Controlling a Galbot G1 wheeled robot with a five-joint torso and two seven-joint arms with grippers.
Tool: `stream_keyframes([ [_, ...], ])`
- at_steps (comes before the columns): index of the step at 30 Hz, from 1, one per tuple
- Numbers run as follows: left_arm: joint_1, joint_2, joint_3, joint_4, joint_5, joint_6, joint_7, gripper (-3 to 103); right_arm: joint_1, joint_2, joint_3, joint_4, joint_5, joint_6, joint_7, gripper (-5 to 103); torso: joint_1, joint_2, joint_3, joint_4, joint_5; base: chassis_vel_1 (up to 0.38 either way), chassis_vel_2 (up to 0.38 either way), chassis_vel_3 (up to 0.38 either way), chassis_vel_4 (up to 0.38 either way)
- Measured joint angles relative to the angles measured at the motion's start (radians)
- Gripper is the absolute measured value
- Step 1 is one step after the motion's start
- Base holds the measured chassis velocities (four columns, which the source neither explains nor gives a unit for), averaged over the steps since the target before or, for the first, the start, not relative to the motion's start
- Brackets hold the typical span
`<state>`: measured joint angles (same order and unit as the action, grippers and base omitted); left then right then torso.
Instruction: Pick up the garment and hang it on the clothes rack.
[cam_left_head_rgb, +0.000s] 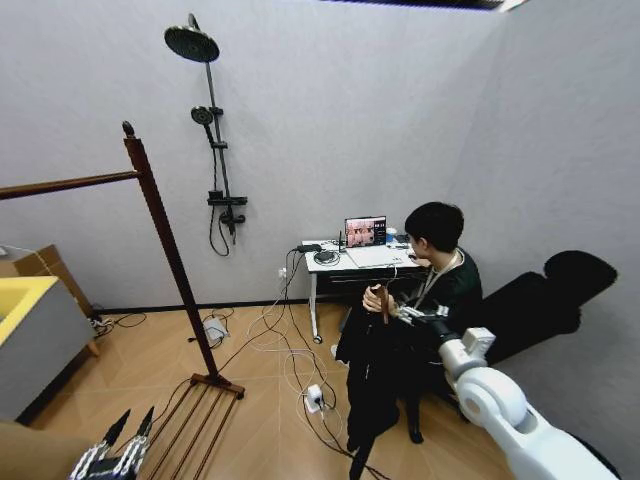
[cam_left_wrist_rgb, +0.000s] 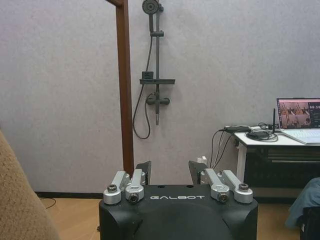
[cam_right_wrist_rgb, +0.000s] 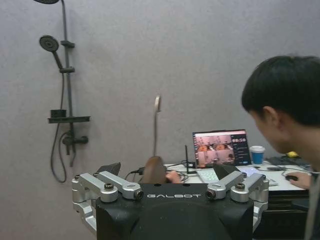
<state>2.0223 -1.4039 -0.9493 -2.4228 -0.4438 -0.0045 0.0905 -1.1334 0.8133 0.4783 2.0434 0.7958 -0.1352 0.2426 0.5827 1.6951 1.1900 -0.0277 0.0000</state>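
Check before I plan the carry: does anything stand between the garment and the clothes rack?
Nothing visible stands between them. The garment hangs at the right hand, its hanger held by a person; the clothes rack stands to the left across open floor, where cables lie low. The left hand hangs low by the rack.

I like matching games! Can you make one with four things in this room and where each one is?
Things:
1. shower head
2. laptop
3. garment
4. left gripper

Places:
A. on the white desk
B. low, beside the clothes rack's base
C. high on the grey wall
D. hanging by the seated person, at the right gripper

Pairs: 1-C, 2-A, 3-D, 4-B
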Motion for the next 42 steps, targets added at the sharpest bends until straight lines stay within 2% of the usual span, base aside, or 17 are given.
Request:
stream_keyframes([
  [5,0.000,0.000,0.000,0.000,0.000,0.000,0.000,46,0.044,0.019,-0.050,-0.025,-0.025,-0.007,0.002,100,0.000,0.000,0.000,0.0002,0.0000,0.000,0.000,0.000,0.000],
  [15,0.000,0.000,0.000,0.000,0.000,0.000,0.000,46,0.199,0.043,-0.182,-0.153,-0.029,-0.032,0.057,100,0.000,0.000,0.000,0.0005,-0.0001,0.000,0.000,0.000,0.000],
  [23,0.000,0.000,0.000,0.000,0.000,0.000,0.000,46,0.237,0.052,-0.212,-0.179,-0.048,-0.036,0.074,102,0.000,0.000,0.000,0.0001,-0.0001,0.000,0.000,0.000,0.000],
  [26,0.000,0.000,0.000,0.000,0.000,0.000,0.000,46,0.244,0.050,-0.212,-0.184,-0.055,-0.036,0.078,100,0.000,0.000,0.000,0.0002,-0.0001,0.000,0.000,0.000,0.000],
  [27,0.000,0.000,0.000,0.000,0.000,0.000,0.000,46,0.250,0.047,-0.212,-0.187,-0.064,-0.036,0.079,91,0.000,0.000,0.000,0.0002,-0.0001,0.000,0.000,0.000,0.000],
  [29,0.000,0.000,0.000,0.000,0.000,0.000,0.000,46,0.252,0.046,-0.212,-0.188,-0.068,-0.036,0.079,80,0.000,0.000,0.000,0.0001,-0.0001,0.000,0.000,0.000,0.000],
  [32,0.000,0.000,0.000,0.000,0.000,0.000,0.000,46,0.252,0.046,-0.212,-0.188,-0.069,-0.036,0.080,75,0.000,0.000,0.000,0.0002,0.0000,0.000,0.000,0.000,0.000],
  [35,0.000,0.000,0.000,0.000,0.000,0.000,0.000,46,0.251,0.045,-0.210,-0.184,-0.065,-0.036,0.087,58,0.000,0.000,0.000,0.0002,0.0000,0.000,0.000,0.000,0.000],
  [36,0.000,0.000,0.000,0.000,0.000,0.000,0.000,46,0.243,0.047,-0.208,-0.170,-0.055,-0.036,0.093,47,0.000,0.000,0.000,0.0002,0.0000,0.000,0.000,0.000,0.000],
  [37,0.000,0.000,0.000,0.000,0.000,0.000,0.000,46,0.240,0.047,-0.206,-0.166,-0.053,-0.036,0.093,42,0.000,0.000,0.000,0.0001,0.0000,0.000,0.000,0.000,0.000],
  [38,0.000,0.000,0.000,0.000,0.000,0.000,0.000,46,0.240,0.047,-0.206,-0.166,-0.053,-0.036,0.093,42,0.000,0.000,0.000,0.0001,0.0000,0.000,0.000,0.000,0.000],
  [41,0.000,0.000,0.000,0.000,0.000,0.000,0.000,46,0.238,0.046,-0.206,-0.161,-0.037,-0.033,0.100,25,0.000,0.000,0.000,0.0003,0.0000,0.000,0.000,0.000,0.000],
  [42,0.000,0.000,0.000,0.000,0.000,0.000,0.000,46,0.238,0.046,-0.206,-0.161,-0.037,-0.033,0.100,25,0.000,0.000,0.000,0.0003,0.0000,0.000,0.000,0.000,0.000],
])
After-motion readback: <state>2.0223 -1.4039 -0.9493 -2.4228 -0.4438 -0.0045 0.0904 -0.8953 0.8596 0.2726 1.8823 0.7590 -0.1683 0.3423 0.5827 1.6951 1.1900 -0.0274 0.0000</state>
